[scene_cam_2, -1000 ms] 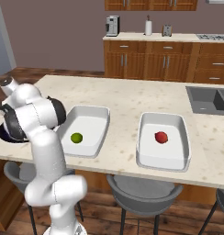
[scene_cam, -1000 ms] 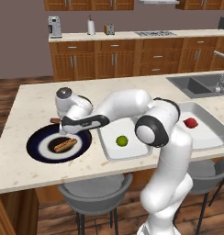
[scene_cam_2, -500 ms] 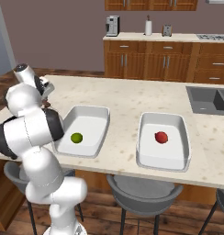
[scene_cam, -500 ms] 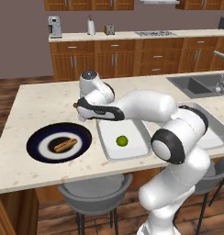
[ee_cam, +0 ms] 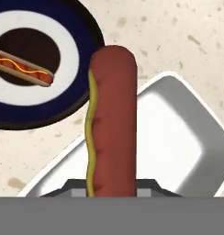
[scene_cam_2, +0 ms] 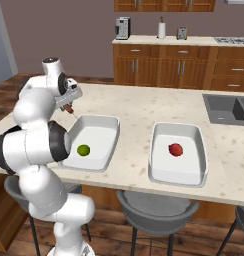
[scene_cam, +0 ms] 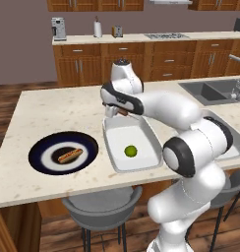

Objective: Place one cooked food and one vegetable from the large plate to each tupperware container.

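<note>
The gripper (scene_cam: 121, 112) was clamped on a hot dog (ee_cam: 111, 124) above the far end of the nearer tupperware container (scene_cam: 141, 147), beside the large plate (scene_cam: 43, 147)

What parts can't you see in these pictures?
- Gripper fingertips: in the hand view, the held hot dog and the bottom edge cover them.
- Large plate: in the hand view, the top and left edges cut it off.
- Left tupperware container: in the hand view, the held hot dog hides its middle, so the green vegetable inside is covered there.
- Right tupperware container: in the left base view, the arm hides most of it.
</note>
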You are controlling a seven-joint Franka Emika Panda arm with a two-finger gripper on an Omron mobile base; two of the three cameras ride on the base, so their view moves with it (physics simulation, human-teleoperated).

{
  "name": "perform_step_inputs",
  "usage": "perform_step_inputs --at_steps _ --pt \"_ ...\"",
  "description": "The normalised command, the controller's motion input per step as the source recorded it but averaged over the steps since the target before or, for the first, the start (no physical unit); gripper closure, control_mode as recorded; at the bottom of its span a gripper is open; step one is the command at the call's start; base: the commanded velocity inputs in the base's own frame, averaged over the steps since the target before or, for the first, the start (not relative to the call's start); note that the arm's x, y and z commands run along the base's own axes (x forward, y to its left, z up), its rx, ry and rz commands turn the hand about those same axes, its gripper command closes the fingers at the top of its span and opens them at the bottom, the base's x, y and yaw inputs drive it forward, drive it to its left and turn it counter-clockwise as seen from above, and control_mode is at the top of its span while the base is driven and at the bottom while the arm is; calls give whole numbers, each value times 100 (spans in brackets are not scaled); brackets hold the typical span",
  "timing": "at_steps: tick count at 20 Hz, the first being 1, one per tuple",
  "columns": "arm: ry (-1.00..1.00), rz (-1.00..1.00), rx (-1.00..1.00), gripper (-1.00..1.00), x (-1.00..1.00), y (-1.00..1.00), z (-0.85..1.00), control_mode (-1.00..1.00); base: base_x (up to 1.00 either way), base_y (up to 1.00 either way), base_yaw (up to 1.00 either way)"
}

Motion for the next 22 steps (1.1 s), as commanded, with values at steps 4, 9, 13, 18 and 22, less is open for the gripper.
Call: perform_step_inputs --at_steps 4,9,13,18,22 --pt "3 -4 23 100 3 -88 -69 -100 0 0 0" --pt "7 -7 19 100 9 -44 -69 -100 0 0 0" --pt "18 -10 2 100 32 -5 -46 -100 0 0 0" --pt "23 -11 0 100 34 -11 -16 -100 0 0 0" --pt "17 -8 0 100 19 -22 -26 -100 0 0 0"
